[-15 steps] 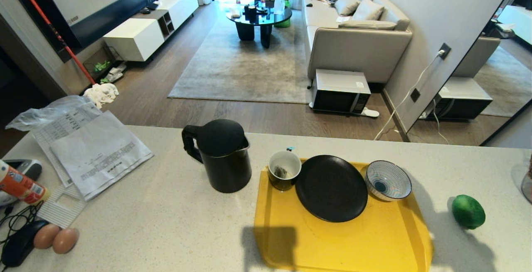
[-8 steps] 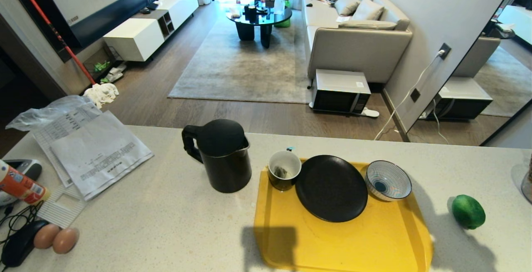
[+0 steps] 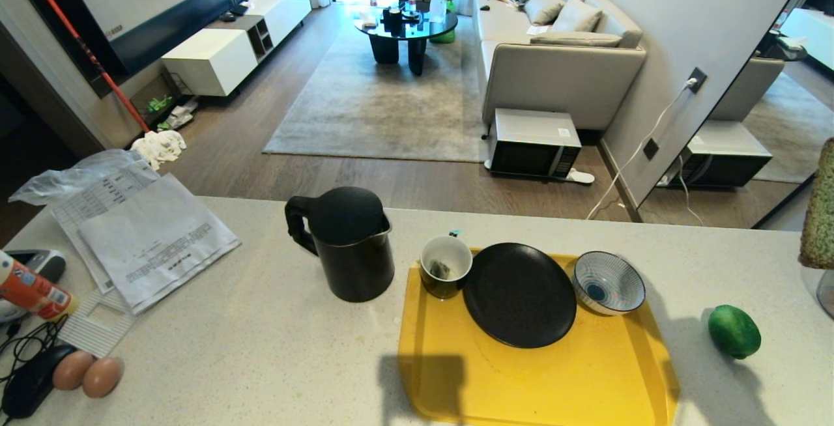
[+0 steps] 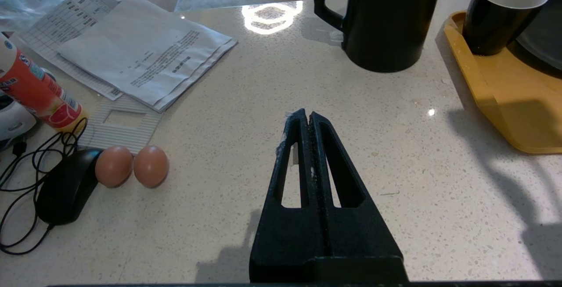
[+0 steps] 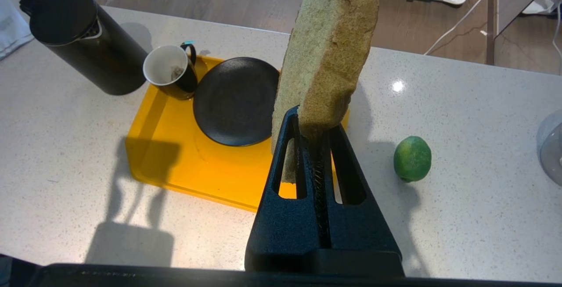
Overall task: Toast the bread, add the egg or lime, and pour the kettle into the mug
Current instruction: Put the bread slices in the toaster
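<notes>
My right gripper (image 5: 314, 122) is shut on the lower edge of the bread (image 5: 327, 50), a thick pale green slice with a brown crust, held upright above the counter's right part. The bread (image 3: 822, 217) shows at the head view's right edge. Below it lies the lime (image 3: 734, 331) (image 5: 412, 158) on the counter. The black kettle (image 3: 348, 243) stands left of the yellow tray (image 3: 456, 374), and the mug (image 3: 445, 266) sits in the tray's far left corner. My left gripper (image 4: 306, 113) hangs shut and empty over bare counter. The eggs are in view.
A black plate (image 3: 519, 294) and a striped bowl (image 3: 608, 283) sit on the tray. Papers (image 3: 150, 237), an orange bottle (image 3: 29, 292), a black mouse (image 3: 29, 380) with its cable and two plain brown eggs (image 3: 88, 374) occupy the counter's left side.
The bread has come into the head view at its right edge, carried by my right gripper. The left arm and everything on the counter have stayed put.
</notes>
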